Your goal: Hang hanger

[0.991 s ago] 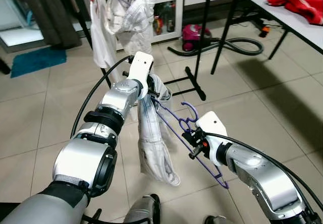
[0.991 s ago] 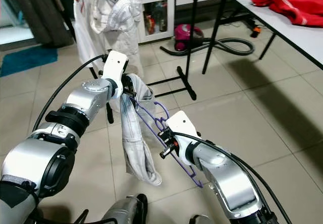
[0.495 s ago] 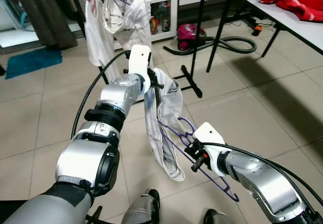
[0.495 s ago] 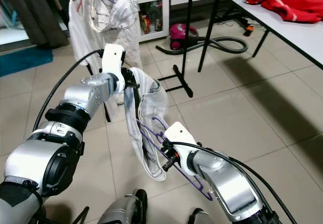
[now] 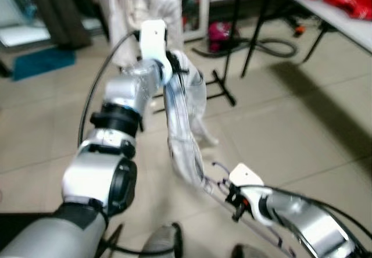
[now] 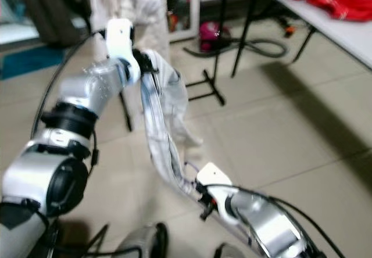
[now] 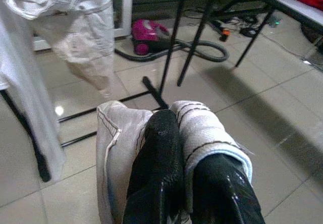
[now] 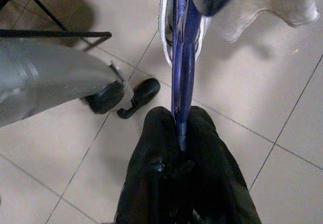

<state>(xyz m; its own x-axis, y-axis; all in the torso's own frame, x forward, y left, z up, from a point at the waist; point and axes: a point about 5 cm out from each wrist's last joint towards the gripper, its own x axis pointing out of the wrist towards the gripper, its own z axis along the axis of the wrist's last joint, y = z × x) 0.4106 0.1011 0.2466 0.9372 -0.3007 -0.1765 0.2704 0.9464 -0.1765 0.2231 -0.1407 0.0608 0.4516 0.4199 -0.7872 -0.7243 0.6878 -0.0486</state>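
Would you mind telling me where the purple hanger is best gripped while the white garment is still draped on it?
Probably on the bare purple bar of the hanger, below the cloth, where the right gripper is shut on it now. The bar is thin and stands edge-on between the fingers, so coming from its free lower end avoids the white garment, whose top the left gripper pinches.

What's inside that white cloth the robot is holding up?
A purple hanger runs up into the white cloth. The right gripper is shut on its middle, and the left gripper pinches the cloth's top. The hanger's upper part is covered by fabric.
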